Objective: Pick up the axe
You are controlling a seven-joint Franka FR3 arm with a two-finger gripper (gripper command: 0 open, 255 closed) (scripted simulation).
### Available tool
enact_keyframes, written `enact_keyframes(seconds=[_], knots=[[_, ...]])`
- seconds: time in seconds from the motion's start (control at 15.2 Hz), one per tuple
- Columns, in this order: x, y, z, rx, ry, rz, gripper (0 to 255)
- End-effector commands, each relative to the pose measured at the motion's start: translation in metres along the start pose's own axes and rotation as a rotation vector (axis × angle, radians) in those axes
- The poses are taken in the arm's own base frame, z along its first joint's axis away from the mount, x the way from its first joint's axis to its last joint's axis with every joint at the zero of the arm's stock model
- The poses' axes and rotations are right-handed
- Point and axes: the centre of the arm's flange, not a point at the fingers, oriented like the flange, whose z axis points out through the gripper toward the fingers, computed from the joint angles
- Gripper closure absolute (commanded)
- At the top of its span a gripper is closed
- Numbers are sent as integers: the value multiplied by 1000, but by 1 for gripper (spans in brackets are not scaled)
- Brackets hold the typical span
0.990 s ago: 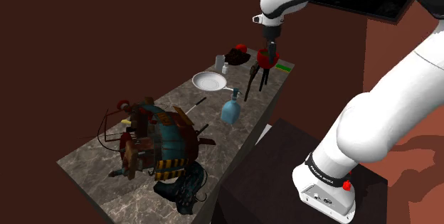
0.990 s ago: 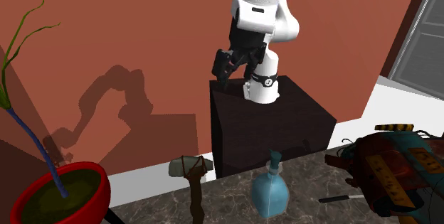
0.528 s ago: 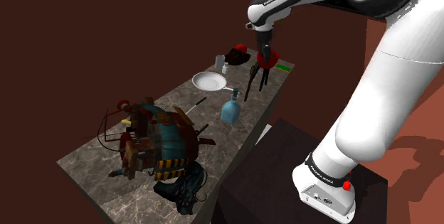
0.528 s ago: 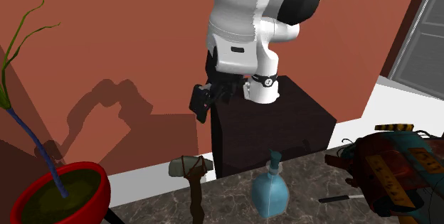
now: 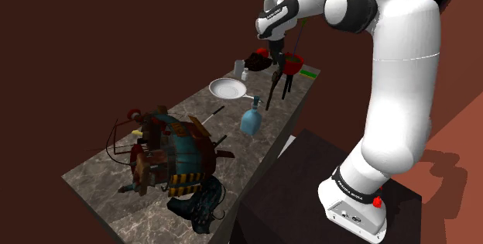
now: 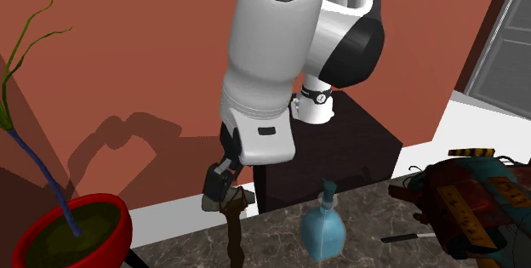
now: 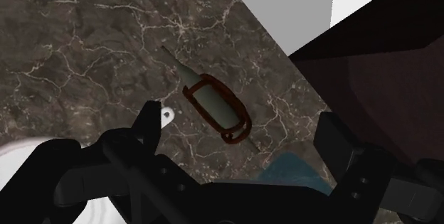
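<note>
- The end effector (image 7: 240,131) hung with its two black fingers spread wide, gripping nothing and pointing down at the dark marbled desk (image 7: 85,59).
- The axe (image 7: 213,105) stood upright on the desk right beneath it. Its pale head, bound in brown straps, sat in the gap between the fingers with neither one touching it.
- From across the room the end effector looked to be just above the axe's head, and the gnarled handle ran straight down from it to the desk.
- My first worry was the angle. The axe's head sat slantwise to the line between the fingers, so I thought closing on it that way could twist it out rather than clamp it.
- A grip at the head alone also looked risky, since the long handle might swing or droop once it was lifted.
- A blue bottle (image 6: 322,228) stood close beside the axe. I reckoned one finger coming down a touch wide could knock it over.
- The desk's edge ran near the end effector, so a shove instead of a pinch might send the axe over it.
- Going down too far could jam the fingertips against the marble.
</note>
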Motion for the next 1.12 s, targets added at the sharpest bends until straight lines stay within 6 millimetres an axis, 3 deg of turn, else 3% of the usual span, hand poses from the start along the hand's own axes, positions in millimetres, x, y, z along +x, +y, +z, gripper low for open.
enact_keyframes(seconds=[0.0, 0.4, 0.53, 0.59, 1.06], knots=[[2, 9, 9, -1, -4, -18, 0], [12, 12, 42, -1, -4, -18, 0], [12, 12, 42, -1, -4, -18, 0], [12, 12, 42, -1, -4, -18, 255], [12, 12, 42, -1, -4, -18, 255]])
